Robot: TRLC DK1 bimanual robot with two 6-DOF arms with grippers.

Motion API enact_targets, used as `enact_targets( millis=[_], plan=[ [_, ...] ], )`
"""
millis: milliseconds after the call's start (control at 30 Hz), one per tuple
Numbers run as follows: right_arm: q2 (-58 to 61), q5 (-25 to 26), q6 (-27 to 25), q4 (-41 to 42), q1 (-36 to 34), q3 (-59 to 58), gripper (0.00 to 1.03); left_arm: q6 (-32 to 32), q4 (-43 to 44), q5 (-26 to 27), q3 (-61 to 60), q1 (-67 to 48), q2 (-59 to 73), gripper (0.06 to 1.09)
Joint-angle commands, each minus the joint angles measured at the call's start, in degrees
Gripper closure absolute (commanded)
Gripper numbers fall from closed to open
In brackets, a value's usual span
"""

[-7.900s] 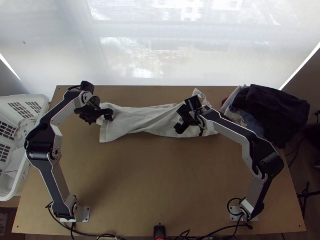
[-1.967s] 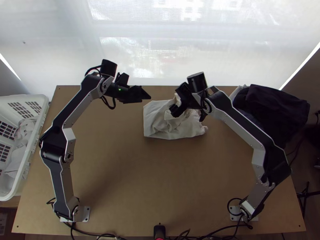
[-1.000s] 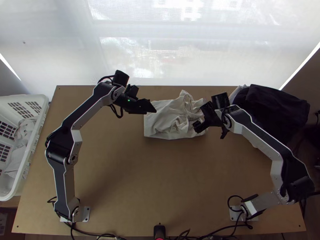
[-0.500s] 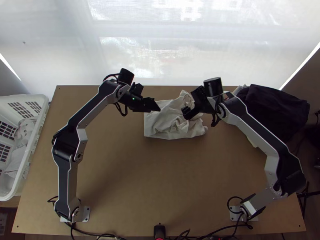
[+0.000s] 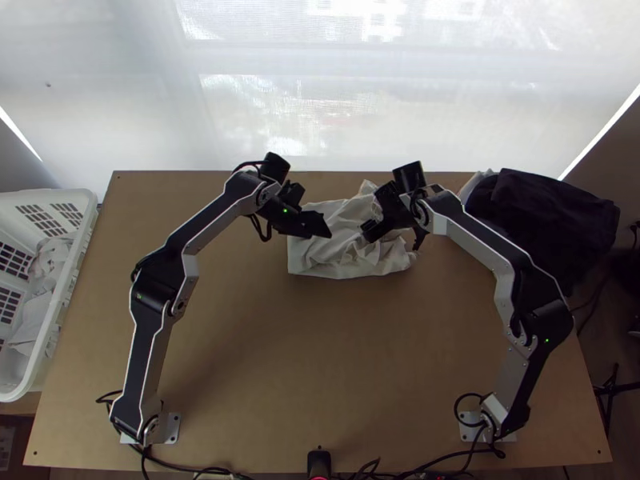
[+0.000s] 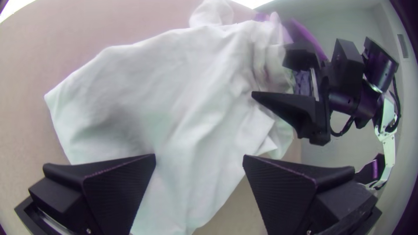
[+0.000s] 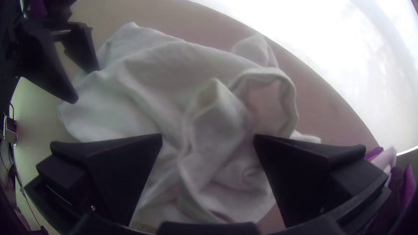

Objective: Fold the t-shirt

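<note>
The white t-shirt [image 5: 320, 266] is all bunched up on the table [image 5: 304, 360], a bit above the middle of the top view. The left gripper [image 5: 326, 231] and right gripper [image 5: 395, 238] are over it, both wide open, holding nothing.

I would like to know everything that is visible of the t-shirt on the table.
The t-shirt is white, looks soft, and lies bunched towards the far side of the table. One part lies flatter; another is heaped in creases, where an opening curls up. The left gripper and right gripper are open above it, neither gripping.
</note>
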Motion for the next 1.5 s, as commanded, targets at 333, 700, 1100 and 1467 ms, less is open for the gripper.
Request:
enact_targets(
  millis=[333, 700, 1100, 1467],
  plan=[
    [-17.78, -0.95, -3.64, 0.86, -10.44, -19.12, 0.05, 2.61, -3.33, -1.39, -0.37, 0.25, 2.44, 0.11],
    [-27.01, -0.95, -1.09, -0.37, -5.60, -16.48, 0.05, 2.53, -3.51, -1.74, 0.86, 0.95, 0.25, 0.11],
    [-14.36, -0.95, 5.15, 1.13, 7.23, -12.79, 0.05, 2.61, -5.18, -1.74, 2.44, 0.87, 0.07, 0.11],
    [-15.32, -0.95, 3.12, 5.08, 5.82, -25.18, 0.05, 4.72, -6.50, -2.09, 2.09, 0.95, 2.79, 0.11]
  ],
)
